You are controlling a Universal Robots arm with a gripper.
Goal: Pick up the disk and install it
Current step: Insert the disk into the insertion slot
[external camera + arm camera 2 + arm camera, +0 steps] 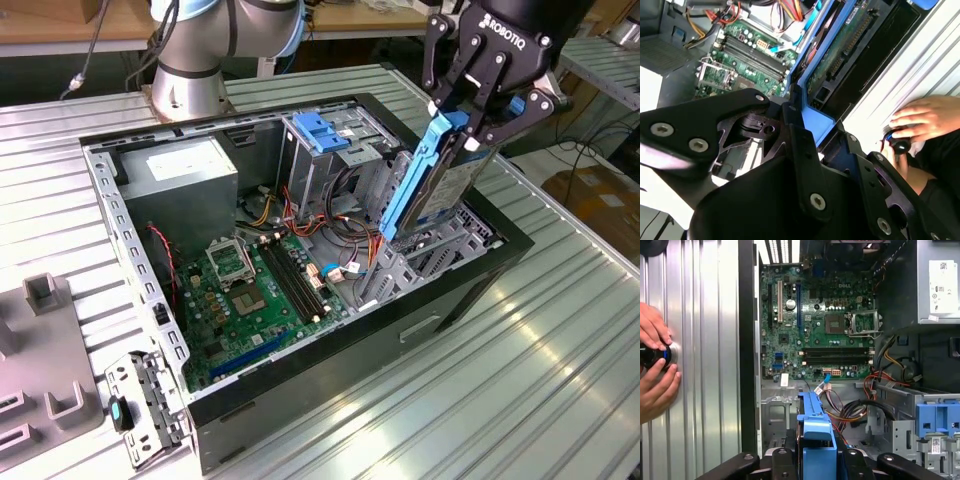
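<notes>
Exterior view: gripper [464,125] clenched on the disk [445,190], which is held tilted on edge over the drive bay [412,265] of the open computer case [300,385]. Install step in hand; disk not yet seated. Judgement: seating calls for squaring its blue frame with the bay.

One open computer case [470,290] is counted on the counter [560,370]. Inside the case, one motherboard [262,292], one grey power-supply box [180,182] and one metal cage [325,135] with a blue cap are counted. Above the case, one gripper [475,122] is counted, with one disk [440,175] clamped between its jaws. Beside the case, one hand [652,327] and a second hand [657,390] are counted, two in all.
</notes>
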